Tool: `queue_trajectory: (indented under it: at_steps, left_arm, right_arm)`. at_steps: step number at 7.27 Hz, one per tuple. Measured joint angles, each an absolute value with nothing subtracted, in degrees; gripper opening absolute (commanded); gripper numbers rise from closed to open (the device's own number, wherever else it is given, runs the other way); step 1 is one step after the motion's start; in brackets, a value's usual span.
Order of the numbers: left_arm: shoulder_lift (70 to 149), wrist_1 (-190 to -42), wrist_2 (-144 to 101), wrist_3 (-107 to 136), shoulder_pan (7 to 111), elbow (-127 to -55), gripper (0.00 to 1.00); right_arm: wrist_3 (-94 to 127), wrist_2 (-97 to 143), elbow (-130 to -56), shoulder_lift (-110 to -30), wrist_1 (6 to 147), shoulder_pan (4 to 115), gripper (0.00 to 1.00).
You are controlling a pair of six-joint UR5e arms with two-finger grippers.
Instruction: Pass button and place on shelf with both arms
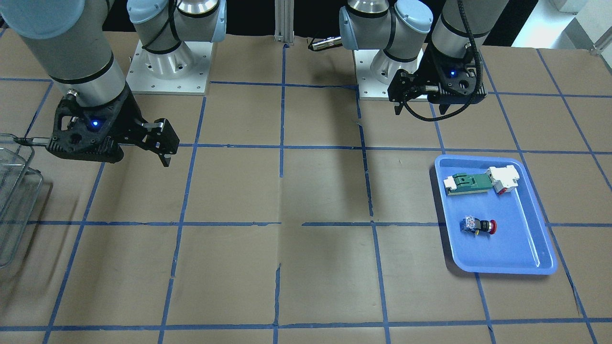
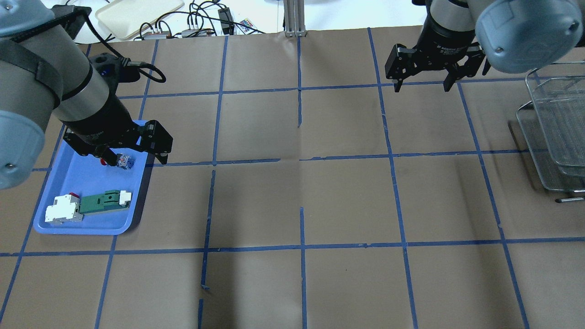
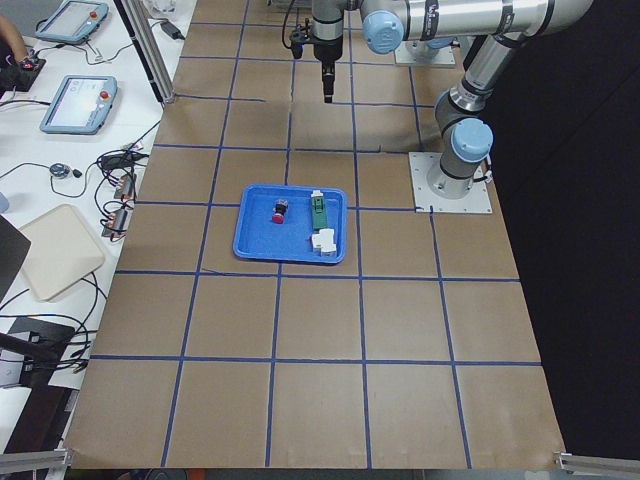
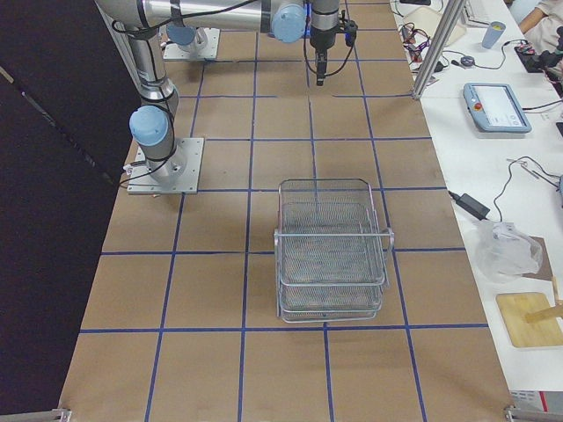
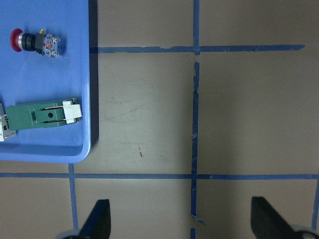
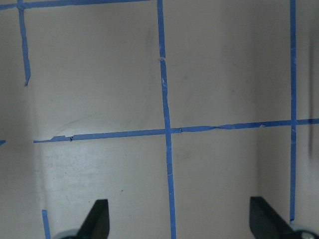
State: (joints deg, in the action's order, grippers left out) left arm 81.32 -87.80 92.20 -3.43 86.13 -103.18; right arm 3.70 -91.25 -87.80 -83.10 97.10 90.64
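Table (image 1: 306, 191), brown and gridded with blue tape, carries everything you see. Your left arm (image 2: 68, 87) hangs above the tray end. The left jaws stand spread wide with nothing between them, and the wrist view puts them over bare table just beside the tray. Your right arm (image 2: 521, 32) hangs at the other end, near the shelf, and the right jaws are also wide apart and empty. The shelf (image 4: 330, 255), a silver wire rack of stacked tiers, stands well apart from the blue tray (image 1: 516, 251). In that tray a green-and-white part (image 1: 468, 184) lies end to end with a white block (image 1: 503, 179), touching it. The button (image 1: 478, 225) lies on its side in the same tray, apart from both, with its red head turned away from the table's middle.
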Motion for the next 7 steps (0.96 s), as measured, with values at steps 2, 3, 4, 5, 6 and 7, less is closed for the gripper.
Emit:
queue_trajectory:
  at_steps: [2, 3, 4, 5, 6, 7]
  left_arm:
    - [81.3, -87.8, 92.2, -3.43, 86.13, -103.18, 1.0]
    - [81.3, -87.8, 92.2, -3.43, 86.13, -103.21, 1.0]
    - [81.38, -87.79, 92.18, -3.45, 86.13, -103.24, 1.0]
    - [81.44, -87.73, 92.12, -3.46, 86.13, -103.34, 1.0]
    - [81.34, -87.67, 92.02, -3.41, 86.12, -103.42, 1.0]
    - [81.19, -87.64, 92.01, -3.35, 85.96, -103.39, 1.0]
  right_arm:
    - [3.75, -91.03, -88.01, -83.0, 96.98, 90.28, 1.0]
    - [3.98, -90.88, -88.39, -83.11, 96.88, 89.87, 1.0]
    - [4.27, -90.98, -88.71, -83.25, 96.95, 89.65, 1.0]
    - [5.27, -91.43, -88.89, -83.34, 97.06, 89.6, 1.0]
    - [7.2, -91.52, -88.86, -83.42, 97.16, 89.55, 1.0]
    - [9.35, -91.49, -88.59, -83.54, 97.14, 89.48, 1.0]
